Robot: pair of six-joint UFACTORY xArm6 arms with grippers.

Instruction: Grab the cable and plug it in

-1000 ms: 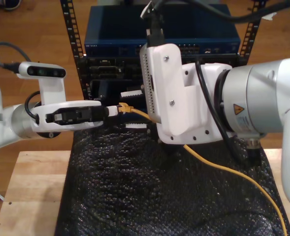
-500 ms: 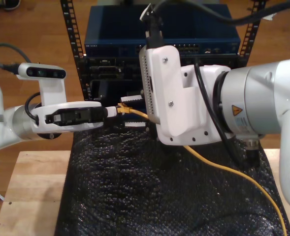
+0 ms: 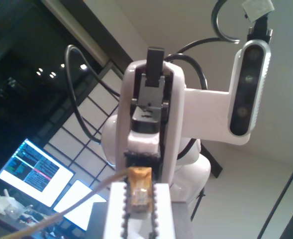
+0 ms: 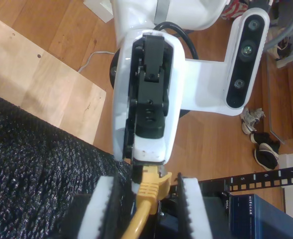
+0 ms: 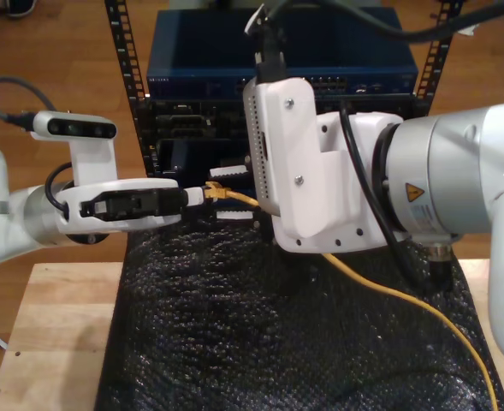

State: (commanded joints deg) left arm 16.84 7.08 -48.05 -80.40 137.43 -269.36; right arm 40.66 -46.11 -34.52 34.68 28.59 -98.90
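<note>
End effector check: my first end effector (image 5: 197, 195) is pinched narrow on the clear plug tip of the cable (image 3: 140, 190), held in the air in front of the rack (image 5: 192, 120). My second end effector (image 4: 146, 184) faces it, jaws parted, one pad on each side of the yellow boot and seemingly not gripping. From there the cable trails down over the black mat (image 5: 234, 342) on the surface (image 5: 55, 342).

Step, as I judge it: a mid-air regrasp before insertion. Next move calls for a firm hold on the boot, releasing the tip, then squaring the plug to a rack port.
</note>
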